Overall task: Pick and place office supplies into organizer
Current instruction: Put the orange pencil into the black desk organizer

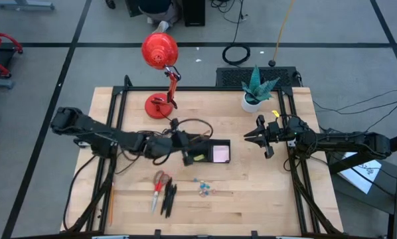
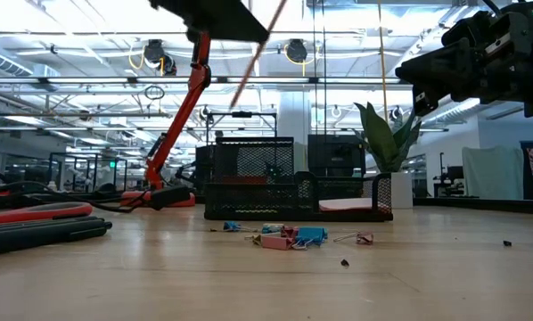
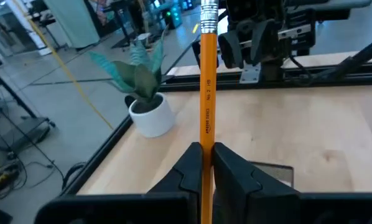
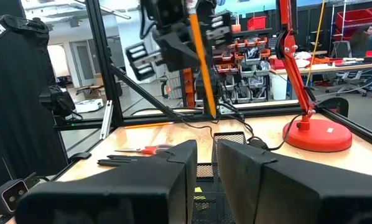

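one slim hexagonal orange pencil (image 3: 206, 93) between smooth black jaws

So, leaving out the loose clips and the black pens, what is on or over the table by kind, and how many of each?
Pencils: 2, one in the left gripper, one lying near the table's left edge
Scissors: 1
Organizer: 1
Sticky-note pad: 1
Desk lamp: 1
Potted plant: 1
Total: 7
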Controlling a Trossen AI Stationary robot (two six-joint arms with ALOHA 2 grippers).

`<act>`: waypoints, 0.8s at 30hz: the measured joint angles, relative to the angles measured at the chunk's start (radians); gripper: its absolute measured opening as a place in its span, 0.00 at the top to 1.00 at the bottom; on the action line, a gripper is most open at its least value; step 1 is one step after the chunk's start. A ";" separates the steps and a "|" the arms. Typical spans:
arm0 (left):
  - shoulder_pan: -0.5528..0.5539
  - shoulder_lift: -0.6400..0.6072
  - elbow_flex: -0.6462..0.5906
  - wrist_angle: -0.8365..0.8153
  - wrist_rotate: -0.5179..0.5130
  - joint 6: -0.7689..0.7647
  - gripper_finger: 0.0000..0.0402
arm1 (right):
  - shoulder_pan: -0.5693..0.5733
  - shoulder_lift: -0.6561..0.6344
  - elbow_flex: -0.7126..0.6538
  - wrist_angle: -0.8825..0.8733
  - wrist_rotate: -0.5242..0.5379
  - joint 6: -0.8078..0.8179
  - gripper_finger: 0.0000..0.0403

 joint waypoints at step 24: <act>0.136 0.218 0.000 0.101 0.184 -0.053 0.92 | 0.000 0.019 0.000 0.000 0.000 -0.003 0.85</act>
